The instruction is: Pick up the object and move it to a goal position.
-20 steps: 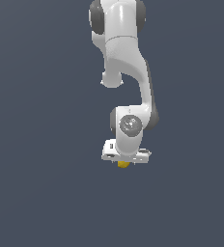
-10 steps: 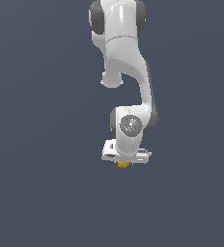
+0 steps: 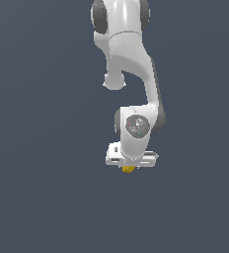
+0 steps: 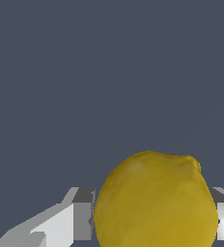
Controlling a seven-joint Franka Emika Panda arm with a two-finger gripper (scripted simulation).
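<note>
In the exterior view the white arm [image 3: 131, 69] comes down from twelve o'clock to just below centre, where its wrist ends in the hand [image 3: 130, 167]. The yellow ball [image 3: 129, 169] peeks out at six o'clock of the hand's flat white body, mostly covered by it and touching its underside. Around them is only a plain dark blue-grey backdrop, with no surface edge to be made out.

In the wrist view, one grey-white finger [image 4: 65, 219] presses against the ball's nine o'clock side, the lumpy yellow ball [image 4: 155, 202] fills the space between, and the other finger touches its three o'clock side. The hand is closed, gripping the ball.
</note>
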